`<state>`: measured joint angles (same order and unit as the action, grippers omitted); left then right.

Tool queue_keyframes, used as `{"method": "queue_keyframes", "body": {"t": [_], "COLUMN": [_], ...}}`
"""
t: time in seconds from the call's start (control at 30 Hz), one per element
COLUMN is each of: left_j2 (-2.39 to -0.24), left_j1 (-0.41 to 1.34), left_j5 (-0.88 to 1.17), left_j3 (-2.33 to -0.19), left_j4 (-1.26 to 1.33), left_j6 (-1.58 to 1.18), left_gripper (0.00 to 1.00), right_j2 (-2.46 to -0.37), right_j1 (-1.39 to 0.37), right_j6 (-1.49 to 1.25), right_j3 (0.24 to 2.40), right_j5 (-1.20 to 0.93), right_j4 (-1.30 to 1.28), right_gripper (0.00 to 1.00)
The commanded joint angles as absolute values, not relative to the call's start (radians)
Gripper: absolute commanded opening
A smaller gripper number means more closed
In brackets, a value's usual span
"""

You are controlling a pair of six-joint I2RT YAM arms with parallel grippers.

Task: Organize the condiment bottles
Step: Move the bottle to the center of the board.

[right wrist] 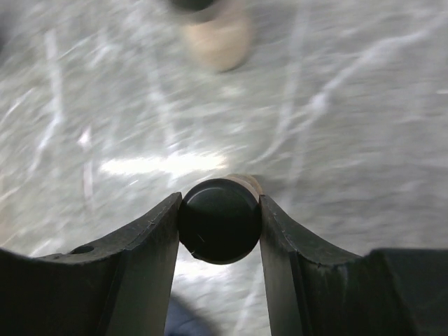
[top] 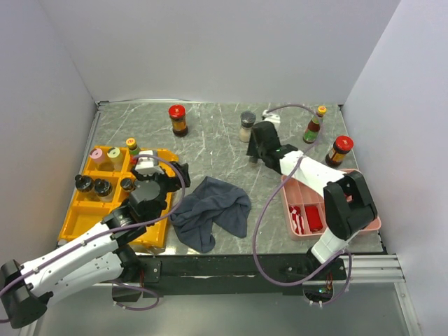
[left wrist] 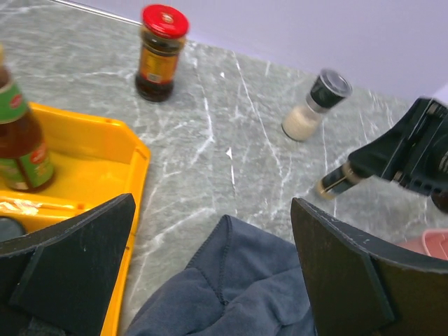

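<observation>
From above, my left gripper [top: 162, 175] hangs over the right edge of the yellow tray [top: 77, 218], just beside the dark grey cloth [top: 210, 208]. In that tray stand a pink-capped jar [top: 96, 155], a pale-green-capped jar [top: 113, 153], a tall sauce bottle [top: 131, 146] and three black-capped jars [top: 102, 187]. My right gripper [top: 255, 155] reaches over the middle of the counter [top: 210, 133], near a grey-capped jar [top: 247, 126]. A red-capped jar [top: 178, 119] stands alone towards the back. An orange-capped bottle [top: 315, 124] and a second red-capped jar [top: 339, 150] stand behind the pink tray [top: 371, 222].

On the left wrist view, the left gripper is spread wide with nothing between its fingers. The cloth lies below it and the yellow tray is to its left, with the sauce bottle upright inside. Beyond, the red-capped jar and grey-capped jar stand upright on the counter. To the right, my right gripper clamps a small bottle [left wrist: 334, 183], which is tilted. I cannot tell whether its base touches the counter.

On the right wrist view, both fingers press against the sides of the small bottle's round black cap, with a bit of its pale body showing behind. A blurred jar with pale contents sits at the top edge.
</observation>
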<state>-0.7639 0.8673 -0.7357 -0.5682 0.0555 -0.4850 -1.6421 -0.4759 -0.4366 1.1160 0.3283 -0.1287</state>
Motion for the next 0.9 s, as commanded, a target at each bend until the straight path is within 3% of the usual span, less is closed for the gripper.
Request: {"method": "queue_keyframes", "body": {"t": [0.0, 0.4, 0.7, 0.87], "left_j2": [-0.687, -0.669, -0.675, -0.672], "left_j1": [0.87, 0.871, 0.871, 0.871], "left_j5": [-0.819, -0.834, -0.847, -0.845], "left_j3": [-0.532, -0.528, -0.529, -0.531], "left_j4": [0.083, 0.074, 0.071, 0.066], "left_j6": [-0.512, -0.523, -0.529, -0.531], "left_gripper": [0.99, 0.99, 0.99, 0.99], "right_j2": [-1.686, -1.767, -1.792, -1.784], "right_j1": [-0.572, -0.713, -0.732, -0.735], "right_j6": [-0.454, -0.442, -0.423, -0.419], "right_j3": [1.195, 1.276, 1.255, 1.259], "right_j5": [0.29, 0.314, 0.344, 0.36], "right_j4": [-0.113, -0.114, -0.071, -0.087], "right_gripper": [0.36, 0.38, 0.51, 0.66]}}
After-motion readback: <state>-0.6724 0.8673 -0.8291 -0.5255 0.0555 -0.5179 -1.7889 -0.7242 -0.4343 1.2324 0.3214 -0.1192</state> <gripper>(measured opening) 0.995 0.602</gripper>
